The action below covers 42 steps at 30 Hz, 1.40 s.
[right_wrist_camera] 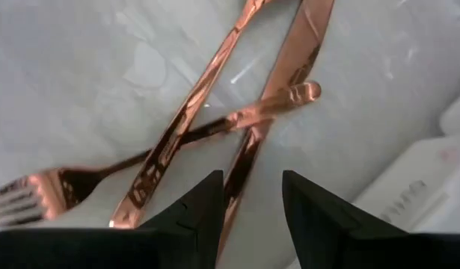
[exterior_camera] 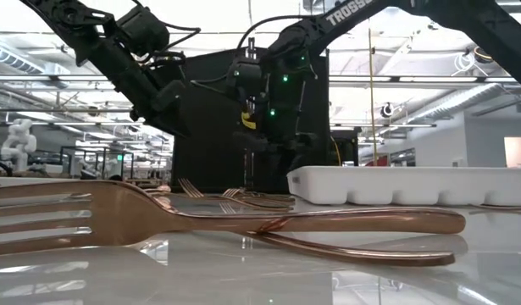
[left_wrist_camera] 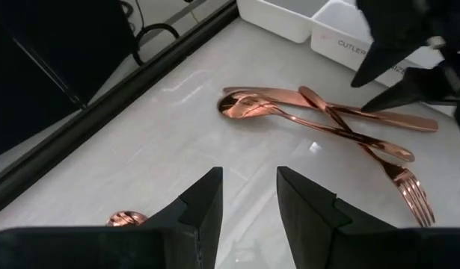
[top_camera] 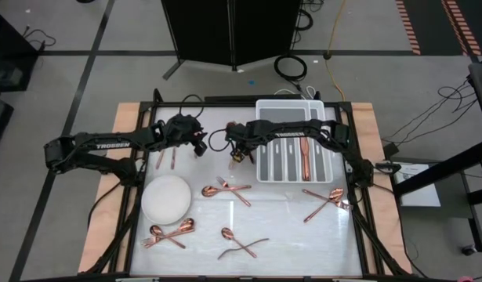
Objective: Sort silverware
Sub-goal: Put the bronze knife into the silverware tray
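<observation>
Above crossed copper silverware (right_wrist_camera: 215, 127) left of the white tray (top_camera: 291, 149), right gripper (right_wrist_camera: 252, 209) part-open and empty, perhaps lifting neighbours too; left gripper (left_wrist_camera: 248, 205) likewise empty.

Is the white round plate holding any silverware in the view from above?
No, the white round plate is bare; the nearest spoons and fork lie on the table beside it.
</observation>
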Each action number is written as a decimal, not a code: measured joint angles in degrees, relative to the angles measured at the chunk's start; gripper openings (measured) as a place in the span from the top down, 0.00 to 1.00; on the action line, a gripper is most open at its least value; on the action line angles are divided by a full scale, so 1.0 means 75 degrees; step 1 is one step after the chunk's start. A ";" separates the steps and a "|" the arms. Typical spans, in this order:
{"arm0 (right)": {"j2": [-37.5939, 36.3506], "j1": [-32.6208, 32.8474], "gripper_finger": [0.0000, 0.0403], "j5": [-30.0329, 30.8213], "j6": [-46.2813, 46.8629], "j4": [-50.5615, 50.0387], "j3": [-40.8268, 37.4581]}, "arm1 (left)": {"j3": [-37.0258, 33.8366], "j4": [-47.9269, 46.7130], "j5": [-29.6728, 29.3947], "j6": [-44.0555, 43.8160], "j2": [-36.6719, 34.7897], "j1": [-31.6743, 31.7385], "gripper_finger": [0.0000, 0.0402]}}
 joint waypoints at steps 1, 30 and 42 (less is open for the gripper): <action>0.0023 -0.0029 0.68 -0.0096 -0.0004 0.0017 0.0000 | 0.0000 0.0000 0.0000 -0.0002 0.0000 -0.0002 0.68; 0.0352 0.0008 0.98 -0.0585 -0.0089 -0.0313 0.0003 | 0.0000 0.0001 0.0006 0.0004 0.0000 0.0000 0.68; 0.0053 0.0004 0.98 -0.0566 0.0012 -0.0252 -0.0032 | 0.0000 0.0000 0.0126 0.0005 0.0000 0.0000 0.68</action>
